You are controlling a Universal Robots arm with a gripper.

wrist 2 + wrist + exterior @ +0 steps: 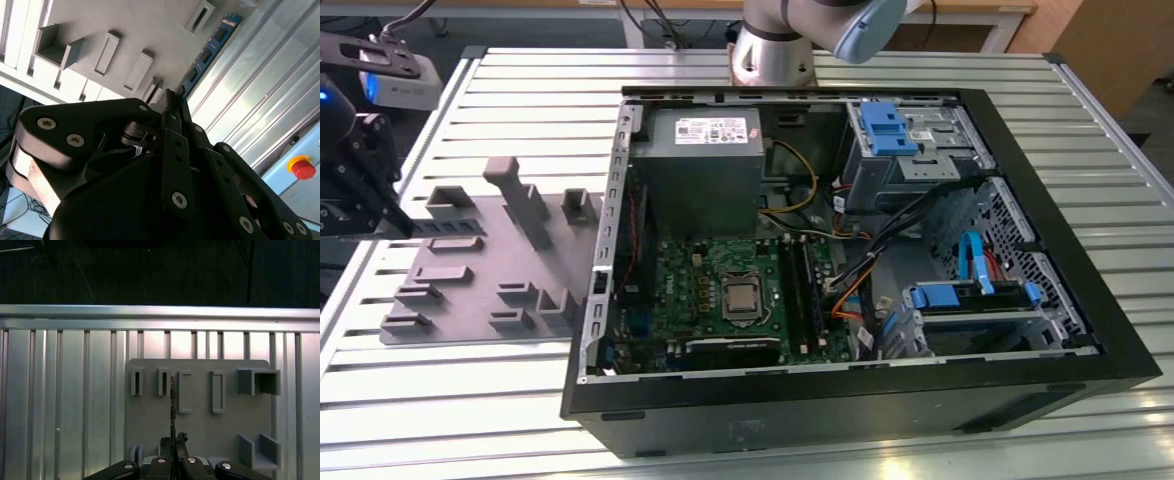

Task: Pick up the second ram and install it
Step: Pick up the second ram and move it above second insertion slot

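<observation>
First wrist view: ram [172,410] over tray [210,435]

We are finding no text that can be read. In the exterior view we are seeing a white label [708,130] on the power supply [700,185] inside the computer case [854,410], but its print is coming out too small to make out. In the second wrist view we are checking the second ram [206,54]: the marks on its chips are not reading either
</observation>
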